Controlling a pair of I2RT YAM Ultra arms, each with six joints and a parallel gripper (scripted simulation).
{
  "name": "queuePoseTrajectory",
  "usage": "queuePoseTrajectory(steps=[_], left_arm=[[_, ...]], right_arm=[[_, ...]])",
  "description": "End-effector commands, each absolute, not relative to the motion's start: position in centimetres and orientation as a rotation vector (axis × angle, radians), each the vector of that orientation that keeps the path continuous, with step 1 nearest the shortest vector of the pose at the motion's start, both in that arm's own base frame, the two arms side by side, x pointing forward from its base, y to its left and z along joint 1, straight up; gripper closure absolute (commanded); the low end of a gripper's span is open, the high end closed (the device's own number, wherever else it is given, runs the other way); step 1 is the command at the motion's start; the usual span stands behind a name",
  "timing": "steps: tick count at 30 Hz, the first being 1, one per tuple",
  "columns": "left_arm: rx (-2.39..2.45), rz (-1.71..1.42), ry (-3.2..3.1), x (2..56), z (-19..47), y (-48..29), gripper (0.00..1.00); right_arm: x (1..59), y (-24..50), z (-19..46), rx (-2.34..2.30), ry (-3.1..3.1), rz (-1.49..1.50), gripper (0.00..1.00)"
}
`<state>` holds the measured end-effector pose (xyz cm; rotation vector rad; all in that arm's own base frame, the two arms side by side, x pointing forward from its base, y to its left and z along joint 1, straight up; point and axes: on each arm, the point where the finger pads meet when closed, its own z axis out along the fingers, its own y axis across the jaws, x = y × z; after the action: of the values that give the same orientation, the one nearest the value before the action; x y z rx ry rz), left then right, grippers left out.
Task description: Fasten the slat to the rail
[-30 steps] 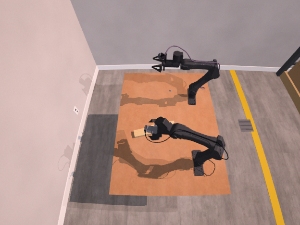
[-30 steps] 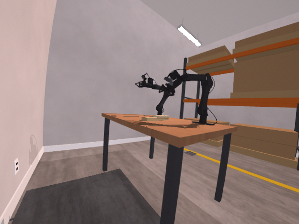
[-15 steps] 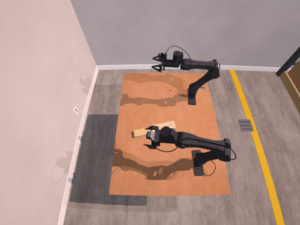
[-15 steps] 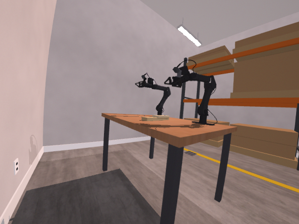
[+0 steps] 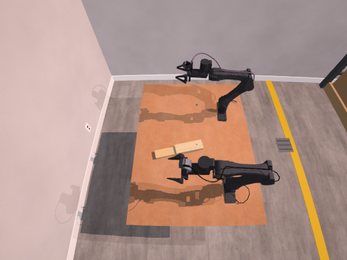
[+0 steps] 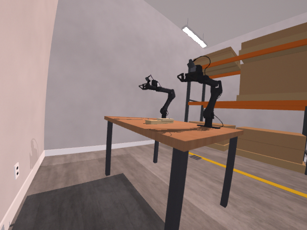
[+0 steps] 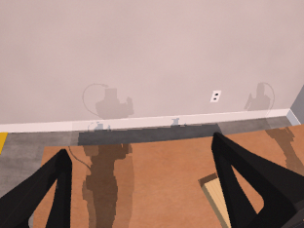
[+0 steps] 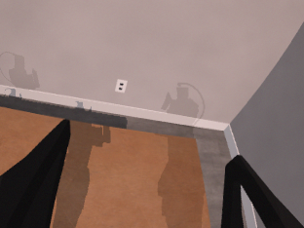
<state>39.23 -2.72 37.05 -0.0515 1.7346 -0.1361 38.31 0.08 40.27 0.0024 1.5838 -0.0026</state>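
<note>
Two pale wooden pieces, the slat (image 5: pixel 188 146) and the rail (image 5: pixel 163 153), lie in line and overlapping near the middle of the orange table top. A small dark dot (image 5: pixel 197 144) marks the slat's right end; I cannot tell whether it is the bolt or a hole. They also show in the exterior view (image 6: pixel 158 121). A small grey nut (image 5: pixel 197 104) lies alone on the far part of the table. My left gripper (image 5: pixel 171 168) is open and empty, raised high beside the wood. My right gripper (image 5: pixel 178 71) is open and empty, raised over the table's far edge.
The left wrist view shows a corner of the wood (image 7: pixel 221 204) between the open fingers, well below them. The right wrist view shows only table, floor and wall between its fingers. Shelving with boxes (image 6: pixel 270 81) stands behind the arms.
</note>
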Motion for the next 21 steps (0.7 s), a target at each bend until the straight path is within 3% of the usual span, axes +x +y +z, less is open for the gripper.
queuePoseTrajectory(steps=[1,21], left_arm=[[-0.003,-0.027,1.576,38.29,40.73,-0.49,0.00],[0.001,0.011,1.542,37.82,41.55,0.34,0.00]], right_arm=[[38.06,0.10,41.19,0.000,1.558,0.000,0.00],[38.06,0.10,41.19,0.000,1.558,0.000,0.00]])
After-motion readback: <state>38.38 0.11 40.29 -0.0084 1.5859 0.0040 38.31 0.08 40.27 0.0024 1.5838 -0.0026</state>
